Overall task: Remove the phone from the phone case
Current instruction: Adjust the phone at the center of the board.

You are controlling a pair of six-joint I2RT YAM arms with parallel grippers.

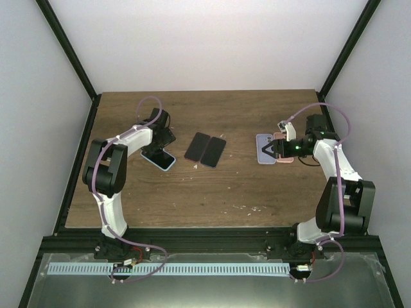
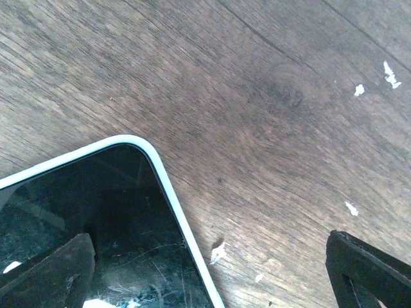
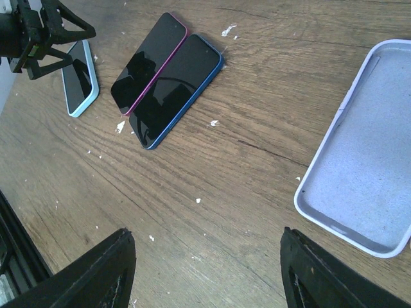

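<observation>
Status: your left gripper [image 2: 209, 240] is spread wide and empty, one finger [image 2: 51, 273] over the screen of the light-blue-cased phone [image 2: 96, 212], the other over bare table [image 2: 257, 96]; can't tell if it touches. Your right gripper [image 3: 207, 236] is parted, nothing between the jaws, held well above the table near the empty lilac case [image 3: 359, 186]. Pink-edged phone [image 3: 151, 61] and blue-edged phone [image 3: 176, 90] lie side by side, touching, mid-table.
</observation>
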